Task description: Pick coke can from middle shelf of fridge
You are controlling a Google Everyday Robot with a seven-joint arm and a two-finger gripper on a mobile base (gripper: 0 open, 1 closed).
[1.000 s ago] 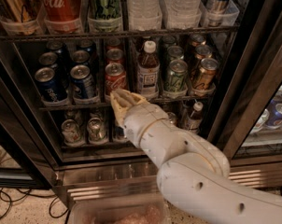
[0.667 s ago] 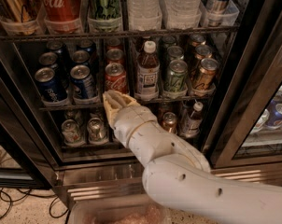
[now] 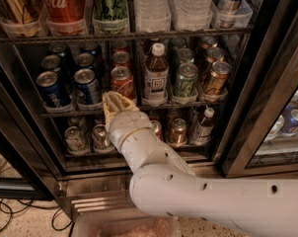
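The coke can (image 3: 122, 83) is red with a silver top and stands at the front of a row of red cans on the middle shelf (image 3: 65, 113) of the open fridge (image 3: 247, 83). My gripper (image 3: 114, 104) has pale yellow fingers and reaches in from the white arm below. It sits just below and slightly left of the coke can, at the shelf's front rail. Its tips overlap the can's lower part.
Blue Pepsi cans (image 3: 87, 85) stand left of the coke can. A brown bottle (image 3: 155, 78), green cans (image 3: 185, 80) and copper cans (image 3: 215, 78) stand to its right. A large red Coca-Cola container (image 3: 65, 6) is on the top shelf. Several cans fill the bottom shelf.
The arm and gripper have shifted left below the coke can.
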